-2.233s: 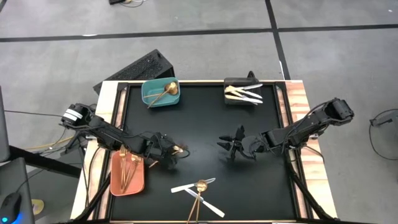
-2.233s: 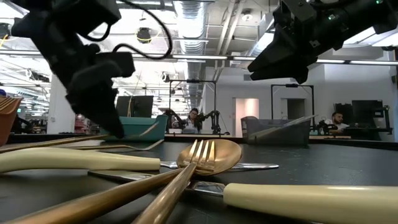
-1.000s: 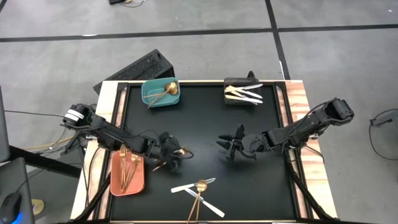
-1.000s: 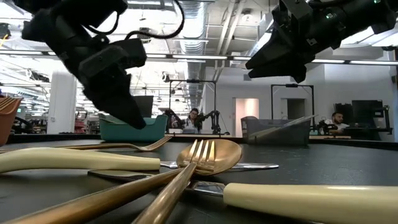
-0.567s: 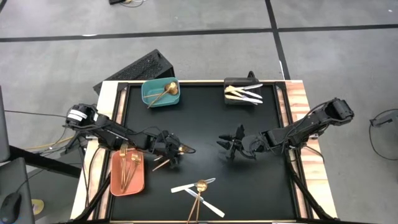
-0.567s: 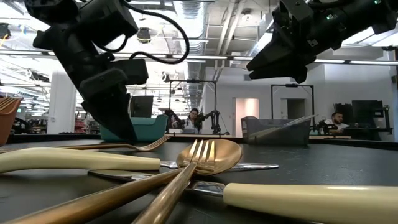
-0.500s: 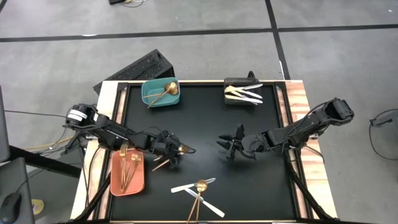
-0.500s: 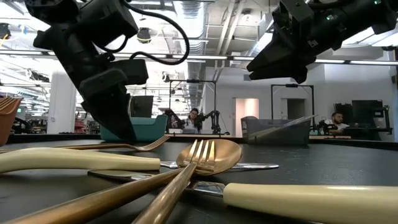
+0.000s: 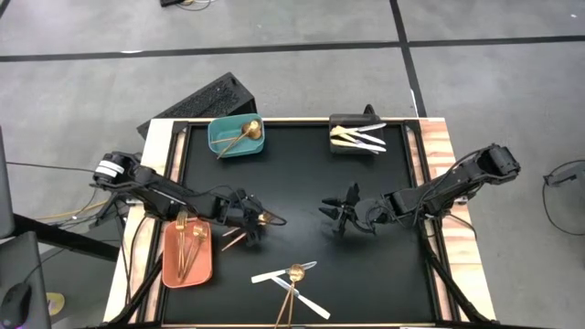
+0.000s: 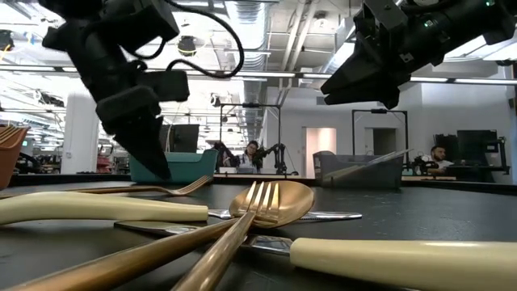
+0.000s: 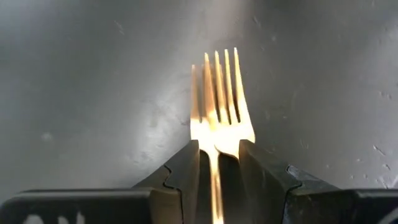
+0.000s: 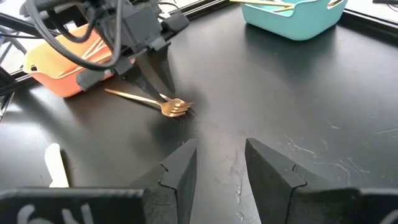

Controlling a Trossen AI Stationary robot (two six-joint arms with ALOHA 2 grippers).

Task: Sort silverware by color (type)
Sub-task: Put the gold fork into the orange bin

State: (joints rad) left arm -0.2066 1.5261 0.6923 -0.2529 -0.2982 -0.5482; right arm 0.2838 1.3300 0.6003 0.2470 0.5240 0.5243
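Left claw [image 9: 259,221] sits left of centre in high view, low over matte black desk [image 9: 302,183], dark fingers open around thin gold forks [image 11: 219,118]; tines poke past the tips. Right claw [image 9: 335,212] right of centre, fingers spread, holding nothing. Glossy salmon bin [image 9: 186,254] lower left w/ gold utensils; teal bin [image 9: 237,137] upper left w/ gold spoon; white-handled knives [image 9: 358,136] in black bin, top centre-right.

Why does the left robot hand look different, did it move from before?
Yes. The left gripper slid away from the salmon bin toward the table's middle, then stayed about there. Its jaws are around the gold forks, which lie on the black table.
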